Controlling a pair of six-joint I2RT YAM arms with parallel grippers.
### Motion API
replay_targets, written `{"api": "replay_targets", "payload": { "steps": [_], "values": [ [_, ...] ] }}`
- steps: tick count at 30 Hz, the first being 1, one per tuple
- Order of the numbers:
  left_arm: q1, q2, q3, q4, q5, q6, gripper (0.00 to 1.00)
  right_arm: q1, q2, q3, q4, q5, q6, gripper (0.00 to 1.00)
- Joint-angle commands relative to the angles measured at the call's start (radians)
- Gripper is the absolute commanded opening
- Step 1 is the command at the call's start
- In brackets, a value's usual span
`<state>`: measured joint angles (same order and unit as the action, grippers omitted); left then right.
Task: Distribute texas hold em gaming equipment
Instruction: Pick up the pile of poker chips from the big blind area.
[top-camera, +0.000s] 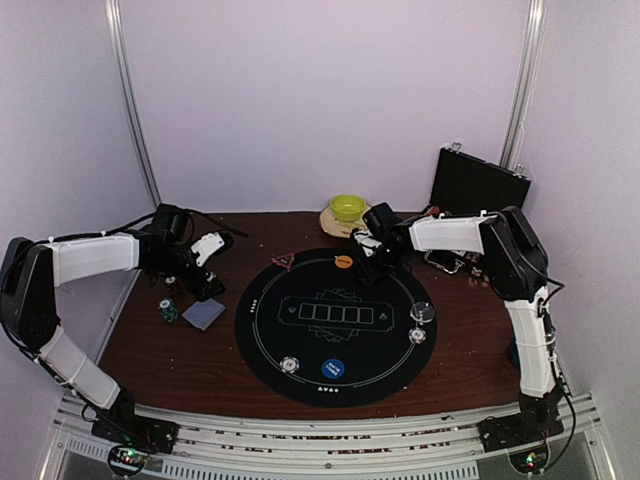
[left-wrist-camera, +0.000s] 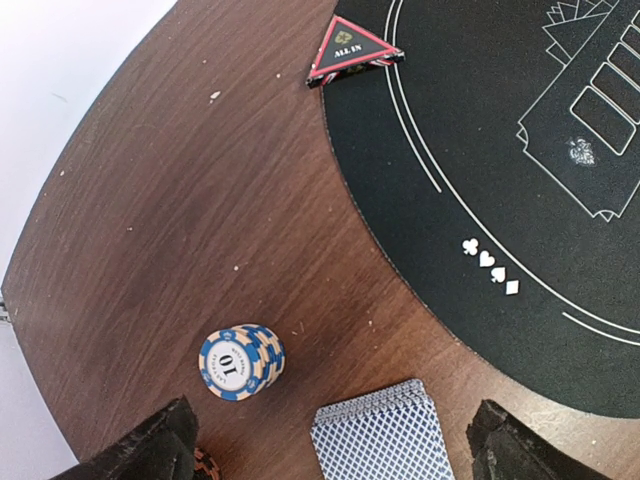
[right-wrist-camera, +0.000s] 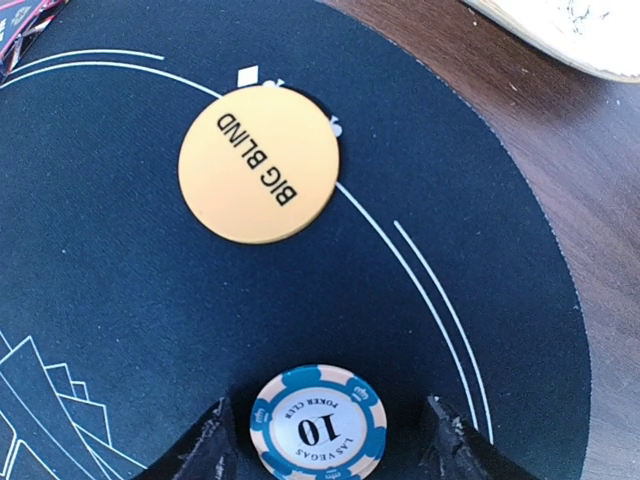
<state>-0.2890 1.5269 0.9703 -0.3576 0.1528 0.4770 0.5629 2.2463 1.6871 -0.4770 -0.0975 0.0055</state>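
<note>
Nearest the right wrist lens, a single blue-and-cream poker chip (right-wrist-camera: 318, 432) lies flat on the black mat (right-wrist-camera: 100, 300), centred between the spread jaws of the right gripper (right-wrist-camera: 328, 428) with a gap on either side, close to the orange Big Blind disc (right-wrist-camera: 258, 165) at the mat's far edge. It is round, so it has no long axis; I judge the next move turns only on whether those jaws close in or lift away. My left gripper (left-wrist-camera: 335, 425) hangs wide open astride the card deck (left-wrist-camera: 380, 440), with the chip stack (left-wrist-camera: 242, 362) just beside it, well apart from this spot.

Behind the round black mat (top-camera: 380, 350) on the brown worktop (top-camera: 170, 360) stand a lime-green bowl (top-camera: 347, 207) on a pale plate (top-camera: 331, 219) and a black case (top-camera: 478, 180).
</note>
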Motion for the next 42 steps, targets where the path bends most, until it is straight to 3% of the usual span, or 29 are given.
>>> {"api": "replay_targets", "payload": {
  "steps": [1,15,22,31,42],
  "values": [
    [0.006,0.004,-0.012,0.044,-0.005,-0.001,0.98,0.002,0.045,0.013,-0.041,0.001,-0.009,0.61],
    [0.006,0.005,-0.012,0.043,-0.012,0.0,0.98,0.023,0.03,0.013,-0.056,0.066,-0.034,0.42],
    [0.006,0.005,-0.012,0.044,-0.012,0.001,0.98,0.028,-0.003,0.003,-0.051,0.114,-0.039,0.41],
    [0.005,0.008,-0.011,0.043,-0.016,0.0,0.98,0.028,-0.045,-0.011,-0.025,0.069,-0.061,0.37],
    [0.005,0.013,-0.008,0.04,-0.018,-0.003,0.98,0.018,0.007,0.085,-0.014,0.067,-0.063,0.37]
  ]
}}
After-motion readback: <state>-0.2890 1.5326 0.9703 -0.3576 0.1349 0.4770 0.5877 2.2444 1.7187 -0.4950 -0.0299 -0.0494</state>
